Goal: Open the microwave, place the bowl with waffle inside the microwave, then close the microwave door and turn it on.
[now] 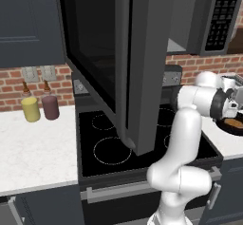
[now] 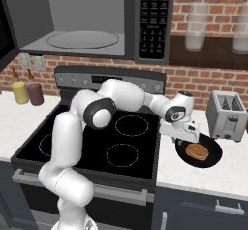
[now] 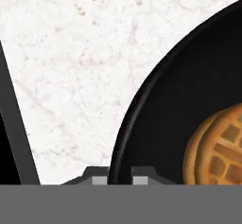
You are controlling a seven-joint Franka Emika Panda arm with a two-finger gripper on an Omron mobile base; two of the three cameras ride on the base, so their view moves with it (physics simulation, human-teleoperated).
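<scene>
The microwave hangs above the stove with its cavity open. The microwave door stands swung far out to the left. On the white counter right of the stove sits the black bowl with the golden waffle lying in it. My gripper is low at the bowl's left rim. In the hand view the bowl and waffle lie to the right. My gripper has one fingertip on each side of the rim, closed against it. The bowl also appears at the far right edge of the left base view.
A silver toaster stands just behind the bowl on the right counter. The black glass-top stove lies to the bowl's left. A yellow squeeze bottle and a maroon squeeze bottle stand on the left counter. The open door overhangs the stove.
</scene>
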